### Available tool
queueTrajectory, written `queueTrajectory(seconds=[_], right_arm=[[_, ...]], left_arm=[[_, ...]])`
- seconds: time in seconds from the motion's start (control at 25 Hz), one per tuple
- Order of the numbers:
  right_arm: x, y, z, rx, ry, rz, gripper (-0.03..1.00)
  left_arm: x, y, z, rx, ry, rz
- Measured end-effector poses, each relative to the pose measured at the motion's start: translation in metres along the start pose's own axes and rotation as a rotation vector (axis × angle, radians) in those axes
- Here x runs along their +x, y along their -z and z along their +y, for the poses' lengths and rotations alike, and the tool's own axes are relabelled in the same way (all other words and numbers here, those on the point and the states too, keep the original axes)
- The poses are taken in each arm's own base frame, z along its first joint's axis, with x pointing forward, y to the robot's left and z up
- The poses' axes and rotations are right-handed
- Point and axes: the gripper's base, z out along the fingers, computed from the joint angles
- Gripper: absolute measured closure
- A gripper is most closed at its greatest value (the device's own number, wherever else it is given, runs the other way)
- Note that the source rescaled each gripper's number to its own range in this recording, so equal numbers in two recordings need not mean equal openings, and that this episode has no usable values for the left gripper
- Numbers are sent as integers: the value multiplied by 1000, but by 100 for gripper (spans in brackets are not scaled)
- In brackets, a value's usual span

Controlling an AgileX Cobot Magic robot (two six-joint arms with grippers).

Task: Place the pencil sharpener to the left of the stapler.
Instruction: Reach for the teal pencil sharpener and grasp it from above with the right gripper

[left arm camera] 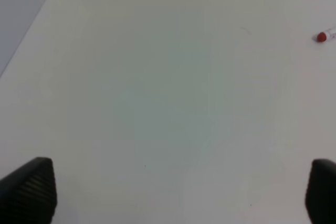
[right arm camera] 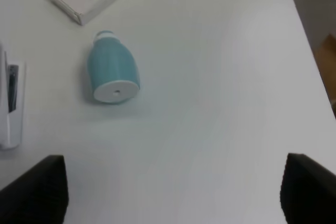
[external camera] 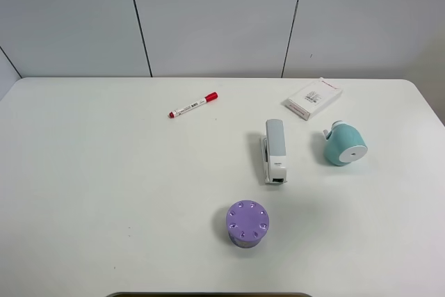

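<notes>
One teal, barrel-shaped plastic pencil sharpener (external camera: pixel 344 145) lies on its side on the white table (external camera: pixel 104 172), its flat white round face turned toward the near edge and a small nub at its far end that is too small to make out clearly. It sits to the right of the slim grey and white stapler (external camera: pixel 274 151), near it but not touching. In the right wrist view the sharpener (right arm camera: pixel 112 72) lies beyond the right gripper (right arm camera: pixel 173 192), well apart from both dark ribbed fingers (right arm camera: pixel 37 187), which stand wide apart and hold nothing; only their tips show, cut off by the frame. The stapler (right arm camera: pixel 11 103) is cropped there too. Behind the sharpener lies a flat white cardboard box (external camera: pixel 313 98) with red edging and print, probably a label, too blurred to read. A white marker with a red cap (external camera: pixel 192 105) carries dark lettering that cannot be read either, and the left wrist view catches only its rear end (left arm camera: pixel 325 35). The left gripper (left arm camera: pixel 173 198) is spread wide over bare table. A purple plastic cylinder (external camera: pixel 247 223) with holes in its top stands nearest the front.
</notes>
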Motion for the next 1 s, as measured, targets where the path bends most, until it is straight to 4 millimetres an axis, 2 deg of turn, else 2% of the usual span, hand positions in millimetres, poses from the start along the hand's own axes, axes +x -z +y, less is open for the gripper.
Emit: queueTrajectory(seconds=[0.28, 0.56, 0.72, 1.0], right_arm=[[-66, -53, 13, -22, 33, 182, 5], [-102, -121, 25, -35, 40, 397, 5], [-106, -155, 31, -53, 57, 479, 5], [-92, -212, 38, -81, 103, 623, 5]], left_arm=[[0, 0, 0, 0, 0, 0], [0, 0, 0, 0, 0, 0], [0, 0, 0, 0, 0, 0], [0, 0, 0, 0, 0, 0]])
